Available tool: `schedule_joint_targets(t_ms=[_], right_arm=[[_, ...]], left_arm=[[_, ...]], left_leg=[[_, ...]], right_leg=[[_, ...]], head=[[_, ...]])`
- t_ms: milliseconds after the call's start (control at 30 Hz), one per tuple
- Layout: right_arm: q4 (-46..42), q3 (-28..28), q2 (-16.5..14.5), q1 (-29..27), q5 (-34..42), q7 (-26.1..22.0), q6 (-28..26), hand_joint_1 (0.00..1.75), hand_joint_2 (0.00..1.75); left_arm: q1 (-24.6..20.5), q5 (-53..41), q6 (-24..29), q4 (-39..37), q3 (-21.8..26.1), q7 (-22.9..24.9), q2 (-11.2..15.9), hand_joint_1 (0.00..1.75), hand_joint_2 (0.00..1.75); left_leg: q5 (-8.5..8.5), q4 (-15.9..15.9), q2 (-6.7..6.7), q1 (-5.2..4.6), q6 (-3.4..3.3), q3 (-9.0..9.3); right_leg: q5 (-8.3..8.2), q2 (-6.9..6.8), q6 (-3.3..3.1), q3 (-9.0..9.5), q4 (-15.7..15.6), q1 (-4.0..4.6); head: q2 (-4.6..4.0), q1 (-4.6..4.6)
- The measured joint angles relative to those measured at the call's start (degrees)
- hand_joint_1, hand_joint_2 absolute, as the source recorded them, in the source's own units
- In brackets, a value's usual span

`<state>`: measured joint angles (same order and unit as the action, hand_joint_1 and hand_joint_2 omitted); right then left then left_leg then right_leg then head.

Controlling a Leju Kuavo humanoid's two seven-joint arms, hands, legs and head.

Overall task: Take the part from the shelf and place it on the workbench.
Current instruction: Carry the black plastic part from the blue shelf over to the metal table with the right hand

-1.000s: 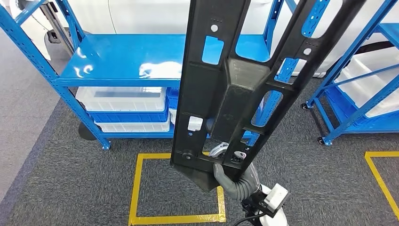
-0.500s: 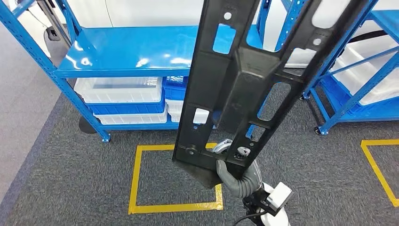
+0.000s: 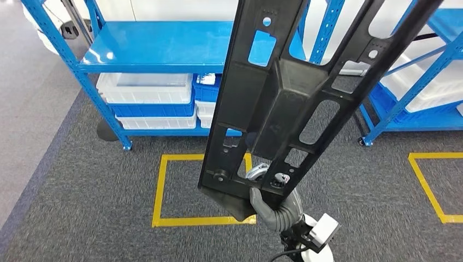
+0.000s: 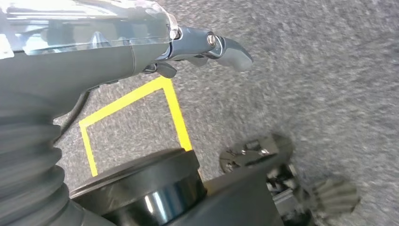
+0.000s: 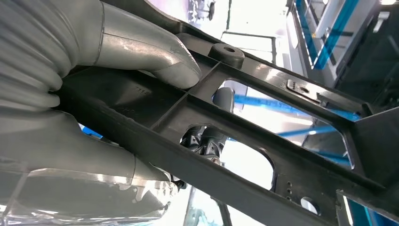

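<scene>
In the head view, at about six o'clock, the right hand [image 3: 268,203] gripped the lower end of the long black plastic frame part [image 3: 284,103], which rose from there toward twelve and one o'clock, well above the grey carpet floor [image 3: 82,207]. It was probably held upright and close in so that the long piece would clear the blue shelf rack [image 3: 158,46] during carrying. The rack's top shelf lay at eleven o'clock with clear and blue bins [image 3: 147,101] beneath; a yellow tape square [image 3: 159,191] marked the floor at seven o'clock, and a second blue rack [image 3: 404,103] stood at three o'clock.

In the left wrist view, the left hand [image 4: 202,47] hung over the carpet, its fingers loosely extended and holding nothing.

In the right wrist view, the right hand [image 5: 141,61] wrapped a bar of the frame part [image 5: 263,141], the thumb pressed on one face and darker fingers showing through an opening behind; the part extended away from the hand, past its grip. No workbench was visible, so placing was judged still ahead.
</scene>
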<state>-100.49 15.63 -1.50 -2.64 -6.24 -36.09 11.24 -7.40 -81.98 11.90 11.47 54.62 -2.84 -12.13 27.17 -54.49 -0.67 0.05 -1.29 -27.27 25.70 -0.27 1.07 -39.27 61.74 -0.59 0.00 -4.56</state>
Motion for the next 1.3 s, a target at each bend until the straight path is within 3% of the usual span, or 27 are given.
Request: schedule_joint_targets(t_ms=[67,100,133,167,233,300,333,400,467,567,600,633,667,733,767,833,900,933,967,1000,1067,1100,1133,1167,1200,1233,1300], right_arm=[[0.0,0.0,0.0,0.0,0.0,0.0,0.0,1.75,1.75],[0.0,0.0,0.0,0.0,0.0,0.0,0.0,1.75,1.75],[0.0,0.0,0.0,0.0,0.0,0.0,0.0,1.75,1.75],[0.0,0.0,0.0,0.0,0.0,0.0,0.0,1.75,1.75],[0.0,0.0,0.0,0.1,0.0,0.0,0.1,1.75,1.75],[-0.1,0.0,0.0,0.3,0.0,0.0,0.2,1.75,1.75],[-0.2,0.0,0.0,0.4,0.0,0.0,0.2,1.75,1.75],[-0.3,0.0,0.0,0.5,0.0,0.0,0.2,1.75,1.75],[-0.3,0.0,-0.1,0.5,0.1,0.0,0.3,1.75,1.75],[-0.4,0.0,-0.2,0.6,0.1,0.0,0.4,1.75,1.75],[-0.4,0.0,-0.2,0.6,0.1,0.0,0.4,1.75,1.75],[-0.4,0.0,-0.2,0.6,0.1,0.0,0.5,1.75,1.75],[-0.4,0.0,-0.2,0.5,0.1,0.0,0.5,1.75,1.75],[-0.4,0.0,-0.2,0.5,0.1,0.0,0.6,1.75,1.75],[-0.4,0.0,-0.2,0.5,0.1,0.0,0.6,1.75,1.75],[-0.5,0.0,-0.2,0.6,0.2,0.0,0.7,1.75,1.75],[-0.5,0.0,-0.2,0.6,0.3,0.0,0.8,1.75,1.75],[-0.5,0.0,-0.2,0.6,0.3,0.0,0.8,1.75,1.75],[-0.5,0.0,-0.2,0.6,0.3,0.0,0.9,1.75,1.75],[-0.5,0.0,-0.2,0.6,0.3,0.0,1.0,1.75,1.75],[-0.5,0.0,-0.2,0.6,0.4,0.0,1.1,1.75,1.75],[-0.5,0.0,-0.2,0.6,0.4,0.0,1.1,1.75,1.75],[-0.5,0.0,-0.2,0.6,0.4,0.0,1.0,1.75,1.75],[-0.5,0.0,-0.2,0.6,0.4,0.0,1.0,1.75,1.75],[-0.5,0.0,-0.2,0.6,0.5,0.0,1.0,1.75,1.75],[-0.5,0.0,-0.2,0.6,0.6,0.0,1.0,1.75,1.75],[-0.5,0.0,-0.2,0.7,0.7,0.0,1.0,1.75,1.75]], left_arm=[[0.1,0.1,0.0,0.0,0.0,0.0,0.0,0.0,1.75],[0.1,0.1,0.0,0.0,0.0,0.0,0.0,0.0,1.75],[0.2,0.1,0.1,0.0,0.0,0.0,0.0,0.0,1.75],[0.2,0.2,0.1,0.0,0.0,0.0,0.0,0.0,1.75],[0.2,0.2,0.1,0.0,0.0,-0.1,0.0,0.0,1.75],[0.1,0.3,0.3,0.0,0.0,-0.2,-0.1,0.0,1.75],[0.1,0.3,0.3,0.0,0.0,-0.3,-0.1,0.0,1.75],[0.1,0.3,0.5,0.0,0.0,-0.3,-0.1,0.0,1.75],[0.2,0.3,0.5,0.0,0.1,-0.3,-0.1,0.0,1.75],[0.0,0.3,0.6,0.0,0.2,-0.4,0.0,0.0,1.75],[0.0,0.3,0.6,0.0,0.2,-0.4,0.0,0.0,1.75],[-0.1,0.3,0.6,0.0,0.2,-0.4,0.0,0.0,1.75],[-0.1,0.3,0.6,0.0,0.2,-0.4,0.0,0.0,1.75],[0.0,0.3,0.6,0.0,0.2,-0.3,0.0,0.0,1.75],[0.1,0.3,0.6,0.0,0.2,-0.3,0.0,0.0,1.75],[0.2,0.2,0.6,0.0,0.2,-0.3,0.0,0.0,1.75],[0.3,0.2,0.6,0.0,0.2,-0.3,0.0,0.0,1.75],[0.4,0.1,0.6,0.0,0.2,-0.3,0.0,0.0,1.75],[0.4,0.1,0.6,0.0,0.2,-0.3,0.0,0.0,1.75],[0.4,0.1,0.6,0.0,0.2,-0.3,0.0,0.0,1.75],[0.3,0.1,0.6,0.0,0.2,-0.2,0.0,0.0,1.75],[0.3,0.1,0.6,0.0,0.2,-0.2,0.0,0.0,1.75],[0.4,0.1,0.6,0.0,0.2,-0.2,0.0,0.0,1.75],[0.3,0.1,0.6,0.0,0.2,-0.2,0.0,0.0,1.75],[0.3,0.0,0.6,0.0,0.2,-0.2,0.0,0.0,1.75],[0.2,0.0,0.6,0.0,0.2,-0.2,0.0,0.0,1.75],[0.1,0.0,0.6,0.0,0.2,-0.1,-0.1,0.0,1.75]], left_leg=[[-1.48,-0.3,-0.04,-0.18,-0.31,-1.99],[-2.12,-0.5,-0.05,-0.25,-0.31,-3.07],[-2.68,-0.9,-0.06,-0.3,-0.27,-4.17],[-3.16,-1.3,-0.07,-0.32,-0.2,-5.24],[-3.95,-2.3,-0.04,-0.36,0.04,-7.14],[-4.72,-3.1,0.0,-0.48,0.47,-8.4],[-5.16,-3.2,0.0,-0.5,0.74,-8.77],[-5.97,-3.1,0.03,-0.45,1.33,-9.29],[-4.0,-4.6,0.18,-0.35,1.97,-10.25],[3.96,-13.8,0.29,0.14,2.94,-12.52],[5.35,-17.1,0.28,0.37,3.24,-12.85],[5.34,-19.1,0.28,0.61,3.51,-12.49],[4.18,-19.2,0.27,0.85,3.75,-11.29],[1.35,-13.4,0.31,1.3,4.19,-6.46],[1.15,-9.1,0.44,1.3,4.27,-3.57],[2.19,-3.1,0.76,1.12,3.84,-0.03],[2.19,-2.1,0.9,0.9,2.83,-0.06],[1.72,-2.1,0.79,0.91,2.3,-0.51],[1.22,-2.1,0.66,0.9,1.62,-1.02],[0.63,-2.1,0.49,0.88,0.96,-1.64],[-0.49,-2.3,0.29,0.45,0.08,-3.08],[-1.04,-2.5,0.24,0.17,-0.12,-3.95],[-1.55,-2.7,0.21,-0.11,-0.25,-4.83],[-2.02,-3.0,0.22,-0.38,-0.33,-5.72],[-2.45,-3.2,0.24,-0.63,-0.38,-6.57],[-2.87,-3.5,0.28,-0.84,-0.41,-7.31],[-3.75,-3.8,0.31,-1.13,-0.18,-8.38]], right_leg=[[5.68,0.1,0.28,-1.73,7.5,-0.06],[6.66,0.1,0.41,-2.12,10.9,-0.09],[6.19,0.1,0.47,-1.81,12.8,-0.11],[4.74,0.1,0.45,-0.56,12.7,-0.12],[2.55,0.1,0.07,4.79,6.6,-0.08],[3.59,0.1,-0.42,10.1,-1.4,0.18],[4.35,0.11,-0.6,11.32,-3.7,0.36],[3.9,0.0,-1.03,11.08,-4.8,0.4],[2.6,-0.24,-1.79,10.02,-5.0,0.08],[0.77,-0.48,-2.24,7.93,-5.0,-0.13],[0.2,-0.53,-2.13,7.14,-4.9,-0.16],[-0.35,-0.57,-1.98,6.31,-4.8,-0.22],[-0.87,-0.59,-1.77,5.46,-4.6,-0.32],[-1.73,-0.52,-1.14,3.94,-4.0,-0.61],[-2.13,-0.48,-0.73,3.32,-3.8,-0.68],[-3.11,-0.43,0.07,2.58,-3.5,-0.62],[-4.15,-0.39,0.82,2.29,-3.8,-0.57],[-3.88,-0.32,1.14,2.03,-3.6,-0.64],[-2.61,-0.24,1.38,1.54,-2.7,-0.71],[-0.31,-0.15,1.5,0.75,-0.5,-0.76],[5.46,-0.04,1.49,-1.37,7.0,-0.71],[7.25,0.0,1.45,-2.14,10.8,-0.67],[7.75,0.02,1.33,-2.23,13.2,-0.61],[6.99,0.03,1.06,-1.28,13.5,-0.49],[5.55,0.05,0.61,0.7,11.7,-0.3],[4.23,0.07,-0.06,3.55,8.1,0.02],[4.01,0.04,-1.44,9.09,-0.1,0.65]], head=[[0.0,0.0],[0.0,0.0],[0.0,0.0],[0.0,0.0],[0.0,0.0],[0.0,-0.01],[0.0,-0.01],[0.0,-0.01],[0.0,-0.01],[0.0,-0.01],[0.0,-0.01],[0.0,0.0],[0.0,0.0],[0.0,0.0],[0.0,-0.01],[0.0,-0.01],[0.0,-0.01],[0.0,0.0],[0.0,0.0],[0.0,0.0],[0.0,0.0],[0.0,0.0],[0.0,-0.01],[0.0,0.0],[0.0,0.0],[0.0,0.0],[0.0,0.0]])
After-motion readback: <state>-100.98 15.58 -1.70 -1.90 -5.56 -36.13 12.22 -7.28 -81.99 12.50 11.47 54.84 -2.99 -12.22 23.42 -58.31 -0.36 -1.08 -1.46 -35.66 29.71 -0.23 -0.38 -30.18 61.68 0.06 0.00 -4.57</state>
